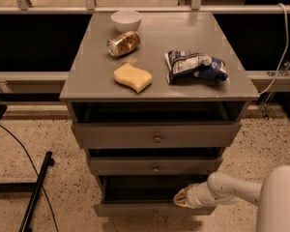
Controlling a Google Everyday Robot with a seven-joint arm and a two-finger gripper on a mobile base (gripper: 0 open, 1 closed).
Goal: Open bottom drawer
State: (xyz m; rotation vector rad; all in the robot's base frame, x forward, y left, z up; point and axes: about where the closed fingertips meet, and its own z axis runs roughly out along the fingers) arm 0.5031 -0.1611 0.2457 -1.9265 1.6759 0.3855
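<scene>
The grey cabinet has three drawers. The bottom drawer [135,210] is the lowest, with a slim front panel and a small round knob [155,212]; it stands pulled out, showing a dark inside. My gripper [180,198] comes in from the lower right on a white arm [232,190] and sits at the top edge of the bottom drawer's front, right of the knob. The middle drawer [154,166] and top drawer [156,136] are above it, each slightly out.
On the cabinet top [87,76] lie a white bowl [126,19], a tipped can [123,43], a yellow sponge [132,77] and a blue-white bag [195,66]. A black stand leg [36,192] and cable lie on the speckled floor at left. A rail runs behind.
</scene>
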